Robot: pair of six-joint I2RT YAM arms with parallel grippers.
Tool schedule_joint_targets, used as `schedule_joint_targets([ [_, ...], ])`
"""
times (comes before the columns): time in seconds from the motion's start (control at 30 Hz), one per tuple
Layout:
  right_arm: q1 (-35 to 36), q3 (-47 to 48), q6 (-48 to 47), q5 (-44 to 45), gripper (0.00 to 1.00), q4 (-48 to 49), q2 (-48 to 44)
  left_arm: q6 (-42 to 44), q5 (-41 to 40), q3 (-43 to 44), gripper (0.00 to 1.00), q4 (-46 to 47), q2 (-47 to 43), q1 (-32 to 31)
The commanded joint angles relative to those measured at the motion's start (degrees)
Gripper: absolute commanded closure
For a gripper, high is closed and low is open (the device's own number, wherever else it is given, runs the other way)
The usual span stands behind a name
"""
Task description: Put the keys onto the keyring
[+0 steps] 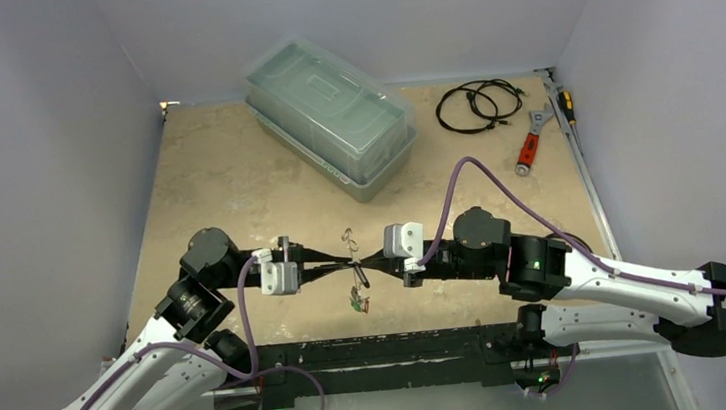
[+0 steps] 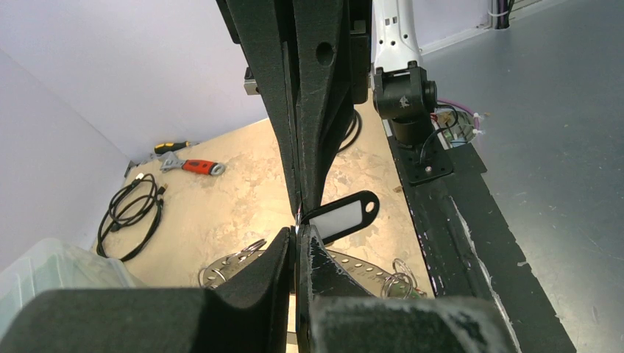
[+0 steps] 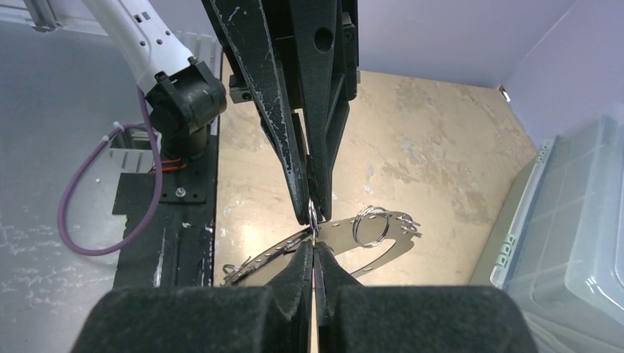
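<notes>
Left gripper (image 1: 345, 263) reaches in from the keyring's left, its fingers (image 2: 272, 265) pressed together. They nip a metal ring. The keyring (image 3: 386, 248), a holed silver plate, sits right under the meeting tips, over the desk (image 1: 237, 187). A black key tag (image 2: 342, 217) hangs just beside them. Right gripper (image 1: 370, 262) reaches in from the keyring's right, fingers (image 3: 335, 276) pressed together too.

Even, diffuse overhead light leaves only soft shadows on the tan table (image 1: 236, 177). In both wrist views the near fingers (image 2: 184, 316) are out of focus, and the keyring (image 3: 338, 239) glints with glare.
</notes>
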Motion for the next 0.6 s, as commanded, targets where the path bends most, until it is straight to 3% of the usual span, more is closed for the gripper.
schedule_joint_targets([
  [0.0,0.0,1.5,0.2,0.5,1.0,0.2,-0.9,-0.5,0.3,1.7,1.0,3.8,-1.3,-0.1],
  [0.47,0.0,1.1,0.5,1.2,1.0,0.1,-0.5,-1.1,-1.2,1.1,1.0,5.0,-2.5,-0.2],
  [0.57,0.0,1.3,0.5,1.4,0.87,0.4,-0.4,-1.1,-1.0,1.2,1.0,4.8,-2.0,-0.1],
])
